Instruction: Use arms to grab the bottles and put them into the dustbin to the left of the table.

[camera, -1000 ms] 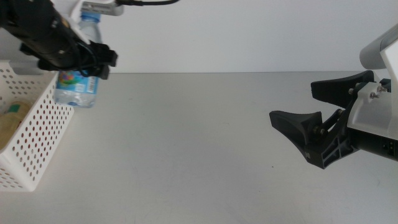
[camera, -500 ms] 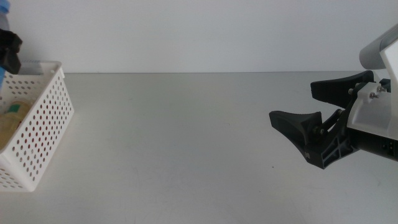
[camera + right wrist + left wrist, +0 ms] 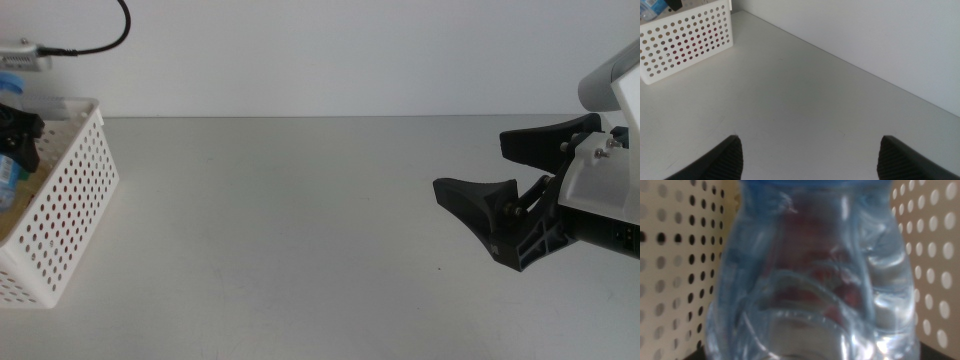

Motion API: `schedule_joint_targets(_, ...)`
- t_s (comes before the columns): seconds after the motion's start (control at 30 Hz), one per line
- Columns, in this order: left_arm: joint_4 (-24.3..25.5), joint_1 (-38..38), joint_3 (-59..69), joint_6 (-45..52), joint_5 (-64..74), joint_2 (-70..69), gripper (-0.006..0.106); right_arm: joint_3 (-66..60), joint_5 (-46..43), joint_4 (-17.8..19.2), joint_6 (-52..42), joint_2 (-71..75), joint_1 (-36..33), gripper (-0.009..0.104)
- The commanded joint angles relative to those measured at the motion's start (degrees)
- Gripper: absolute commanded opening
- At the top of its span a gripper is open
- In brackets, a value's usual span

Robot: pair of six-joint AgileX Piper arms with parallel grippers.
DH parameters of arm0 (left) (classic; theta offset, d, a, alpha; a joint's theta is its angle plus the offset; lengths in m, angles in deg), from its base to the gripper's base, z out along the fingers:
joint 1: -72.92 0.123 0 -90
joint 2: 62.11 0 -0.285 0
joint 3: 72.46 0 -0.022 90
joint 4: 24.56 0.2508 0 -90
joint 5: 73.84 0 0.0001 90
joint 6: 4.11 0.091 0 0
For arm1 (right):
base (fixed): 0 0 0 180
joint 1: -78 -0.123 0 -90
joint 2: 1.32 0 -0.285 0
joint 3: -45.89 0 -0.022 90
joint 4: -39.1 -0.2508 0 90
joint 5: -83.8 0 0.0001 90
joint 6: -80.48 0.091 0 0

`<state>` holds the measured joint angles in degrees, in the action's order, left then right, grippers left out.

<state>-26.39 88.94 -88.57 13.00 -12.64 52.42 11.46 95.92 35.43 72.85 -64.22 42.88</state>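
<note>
Now we hold the small clear water bottle with blue cap (image 3: 810, 280) inside the white perforated plastic dustbin (image 3: 70, 200) — our left gripper (image 3: 18, 135) should descend, then release; the right gripper (image 3: 500, 170) waits over the light-grey counter (image 3: 300, 230), jaws wide.

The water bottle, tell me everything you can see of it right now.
The water bottle is clear ribbed plastic with a blue cap, and fills the left wrist view. The left gripper holds it upright over the white perforated dustbin at the table's left edge, hole-dotted walls behind it. Something red shows through it.
</note>
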Motion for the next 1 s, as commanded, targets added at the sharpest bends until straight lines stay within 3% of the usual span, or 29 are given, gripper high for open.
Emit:
schedule_joint_targets(0.0, -0.4, 0.0, -2.2, -0.5, -2.0, -1.2, 0.007, 1.3, -3.9, 0.1, -0.7, 1.0, 0.1, 0.07)
schedule_joint_targets(0.17, -0.4, 0.0, -2.2, -0.2, -3.0, 2.1, 0.042, 1.3, -3.9, 0.1, -0.7, 1.0, 0.1, 0.07)
schedule_joint_targets(0.33, -0.4, 0.0, -2.2, 0.2, -3.7, 2.2, 0.093, 1.3, -3.9, 0.1, -0.7, 1.0, 0.1, 0.07)
schedule_joint_targets(0.47, -2.4, -1.0, -4.2, 0.3, -3.1, 2.1, 0.094, 1.3, -3.9, 0.1, -0.7, 1.0, 0.1, 0.07)
schedule_joint_targets(0.73, 4.1, -6.2, -6.8, -1.8, -1.5, -2.4, 0.094, 1.3, -3.9, 0.1, -0.7, 1.0, 0.1, 0.07)
schedule_joint_targets(0.97, 0.5, -10.4, -6.8, -2.8, -1.6, -8.2, 0.094, 1.3, -3.9, 0.1, -0.7, 1.0, 0.1, 0.07)
